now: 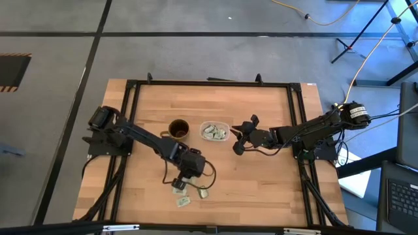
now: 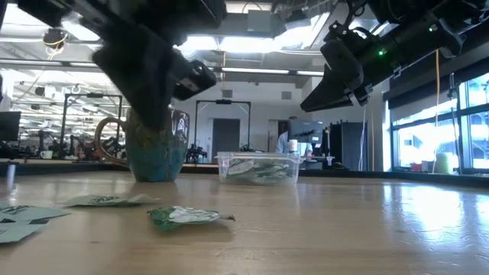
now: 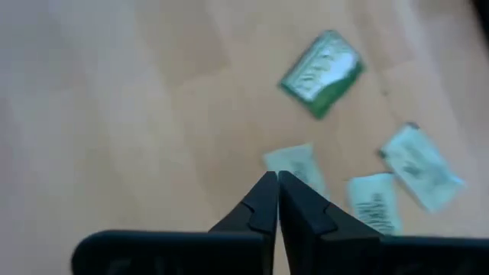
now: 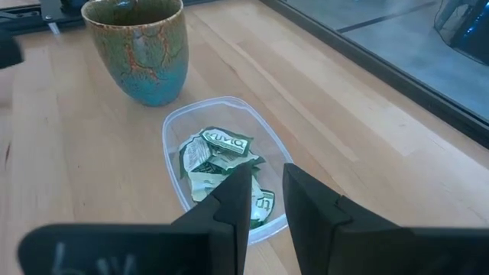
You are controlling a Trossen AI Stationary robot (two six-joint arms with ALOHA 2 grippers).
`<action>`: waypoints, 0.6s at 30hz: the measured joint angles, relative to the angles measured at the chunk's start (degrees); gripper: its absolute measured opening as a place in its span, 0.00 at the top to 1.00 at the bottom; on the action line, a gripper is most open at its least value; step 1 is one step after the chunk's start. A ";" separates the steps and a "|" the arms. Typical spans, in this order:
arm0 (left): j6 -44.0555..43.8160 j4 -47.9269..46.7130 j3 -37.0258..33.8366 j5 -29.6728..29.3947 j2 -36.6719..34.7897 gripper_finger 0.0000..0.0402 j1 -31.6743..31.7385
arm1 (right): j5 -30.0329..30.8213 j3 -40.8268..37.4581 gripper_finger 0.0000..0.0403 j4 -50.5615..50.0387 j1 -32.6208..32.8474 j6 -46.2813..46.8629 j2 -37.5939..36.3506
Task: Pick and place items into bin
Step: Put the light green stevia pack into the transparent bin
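Note:
Several pale green and white packets lie flat on the wood near the table's near edge (image 1: 183, 202), (image 3: 321, 66), (image 2: 187, 217). More packets fill the clear bin (image 1: 214, 131), (image 4: 221, 164), which stands right of the brown mug (image 1: 178, 129). My left gripper (image 1: 185, 177), (image 3: 275, 182) hovers over the loose packets with its fingers shut and nothing between them; one packet (image 3: 294, 163) lies just past its tips. My right gripper (image 1: 240, 138), (image 4: 265, 183) hangs above the bin's right side, open by a narrow gap and empty.
The mug (image 4: 137, 46), (image 2: 157, 149) stands close to the bin's left side. A black frame (image 1: 209, 83) rims the table. Bare wood lies between the bin and the loose packets, and along the far part of the table.

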 joint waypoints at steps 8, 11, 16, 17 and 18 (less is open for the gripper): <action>-0.90 -0.72 -0.50 -3.43 1.50 0.83 -4.06 | 0.01 0.00 0.80 0.00 -0.01 -0.14 0.00; -2.47 -0.51 -0.48 -5.32 2.93 0.81 -5.12 | 0.00 0.00 0.80 0.02 -0.02 -0.20 0.00; -4.79 -2.54 -0.50 -5.58 6.54 0.80 -5.75 | 0.02 0.00 0.80 0.11 0.00 -0.01 0.00; -5.28 -2.61 -0.50 -5.45 7.28 0.80 -5.75 | 0.00 0.00 0.80 0.09 0.00 0.05 0.00; -5.65 -2.44 -0.50 -5.40 7.86 0.81 -5.75 | 0.01 0.00 0.80 0.09 -0.01 0.05 0.00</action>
